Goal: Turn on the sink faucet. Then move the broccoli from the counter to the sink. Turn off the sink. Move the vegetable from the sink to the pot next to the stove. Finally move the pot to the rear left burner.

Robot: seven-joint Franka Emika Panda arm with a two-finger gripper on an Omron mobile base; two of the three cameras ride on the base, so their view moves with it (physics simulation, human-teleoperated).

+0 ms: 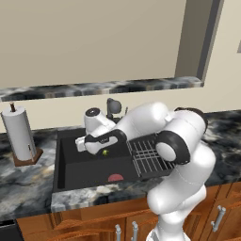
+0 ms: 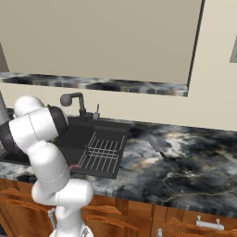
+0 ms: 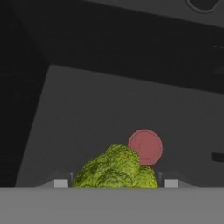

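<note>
Broccoli [image 3: 116,170] sits pinched between the gripper [image 3: 116,183] fingers, up over the sink [image 1: 94,164] bowl. Now is the taking-out step. Next it needs carrying to the pot next to the stove.

We see a bumpy green broccoli [image 3: 116,171], a dark grey sink [image 1: 66,164] with a red round drain [image 3: 145,147], a black-and-grey marbled table [image 2: 185,162], a white paper towel roll [image 1: 19,132] on a brown holder, and orange-brown cabinets [image 1: 84,226].
</note>
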